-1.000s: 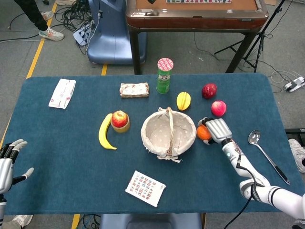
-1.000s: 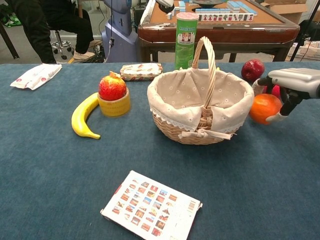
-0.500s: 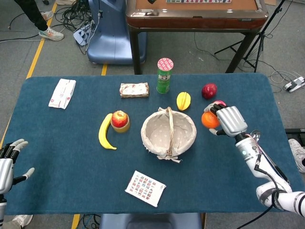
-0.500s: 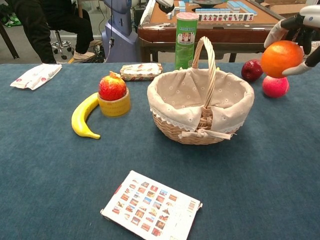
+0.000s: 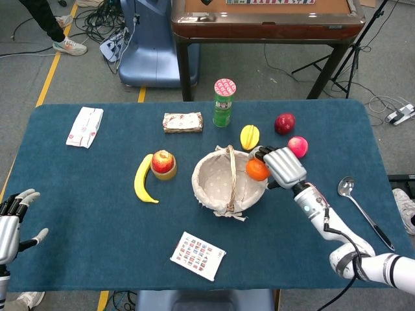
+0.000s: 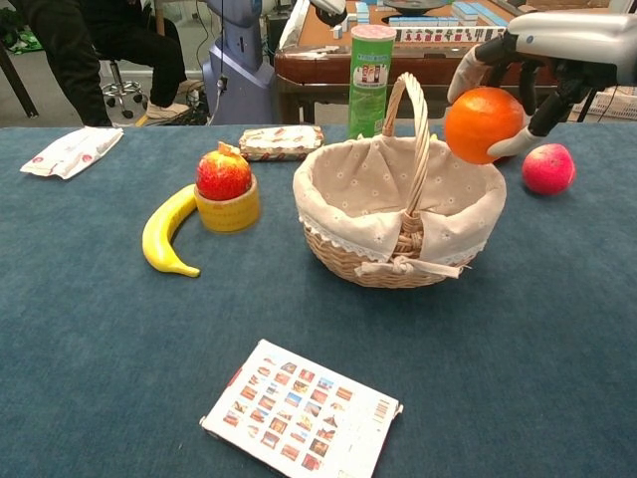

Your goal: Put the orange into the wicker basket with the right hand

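Note:
My right hand grips the orange from above and holds it in the air over the right rim of the wicker basket. The basket is lined with pale cloth, has an upright handle and stands in the middle of the blue table. Nothing shows inside it. At the table's front left edge my left hand hovers with its fingers spread and nothing in them; the chest view does not show it.
Right of the basket lie a pink fruit, a dark red apple and a spoon. Behind it are a yellow fruit and a green can. Banana and an apple on a yellow cup sit left; a card lies in front.
My right hand lifted the orange off the table at the basket's right, raised it, then carried it left over the basket's right rim. The left hand stayed put.

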{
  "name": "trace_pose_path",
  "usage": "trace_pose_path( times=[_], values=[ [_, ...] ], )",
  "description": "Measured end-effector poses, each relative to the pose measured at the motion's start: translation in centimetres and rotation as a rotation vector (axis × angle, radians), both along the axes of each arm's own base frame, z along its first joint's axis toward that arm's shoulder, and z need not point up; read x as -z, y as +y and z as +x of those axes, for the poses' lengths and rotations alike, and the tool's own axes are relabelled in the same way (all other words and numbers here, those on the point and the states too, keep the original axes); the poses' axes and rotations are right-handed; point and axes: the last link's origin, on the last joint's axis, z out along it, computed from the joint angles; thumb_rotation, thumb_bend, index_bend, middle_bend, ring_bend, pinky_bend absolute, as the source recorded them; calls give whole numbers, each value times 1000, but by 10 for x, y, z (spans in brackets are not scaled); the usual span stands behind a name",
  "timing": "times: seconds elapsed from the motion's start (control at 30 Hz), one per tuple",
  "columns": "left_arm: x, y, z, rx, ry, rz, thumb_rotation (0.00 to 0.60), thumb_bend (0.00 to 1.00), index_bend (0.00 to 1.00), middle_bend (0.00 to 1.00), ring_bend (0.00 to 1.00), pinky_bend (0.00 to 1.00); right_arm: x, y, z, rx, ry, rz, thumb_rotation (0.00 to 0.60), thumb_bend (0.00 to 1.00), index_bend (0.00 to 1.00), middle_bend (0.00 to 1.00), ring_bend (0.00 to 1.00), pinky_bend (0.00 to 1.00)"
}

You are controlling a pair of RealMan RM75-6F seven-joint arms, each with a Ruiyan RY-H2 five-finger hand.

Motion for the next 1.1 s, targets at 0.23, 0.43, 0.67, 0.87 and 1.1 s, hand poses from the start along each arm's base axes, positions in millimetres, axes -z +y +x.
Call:
trace_pose_path(
  times=[0.23,0.43,0.67,0.87,1.1],
  values=[
    [0,1,0,-1,-4,-4,600,171,262,195,161,239,5,3,6,-2,-1,16,600,116,57,178,239,492],
    [1,3,1,3,-2,-11,600,171,262,194,160,239,0,7,1,7,15,-5,600,116,53,156,221,471],
    [-1,5,1,9,-11,-3,600,171,262,195,161,238,-27,13,-21,41,32,-113,600,116,53,176,221,471],
    [-1,8,-1,3,-8,-7,600,171,262,195,160,239,-59,37,-64,120,86,-237,600,116,53,180,221,471],
    [3,11,1,5,-5,-26,600,171,262,195,161,238,-86,83,-112,201,118,-332,600,117,53,181,221,471]
  ],
)
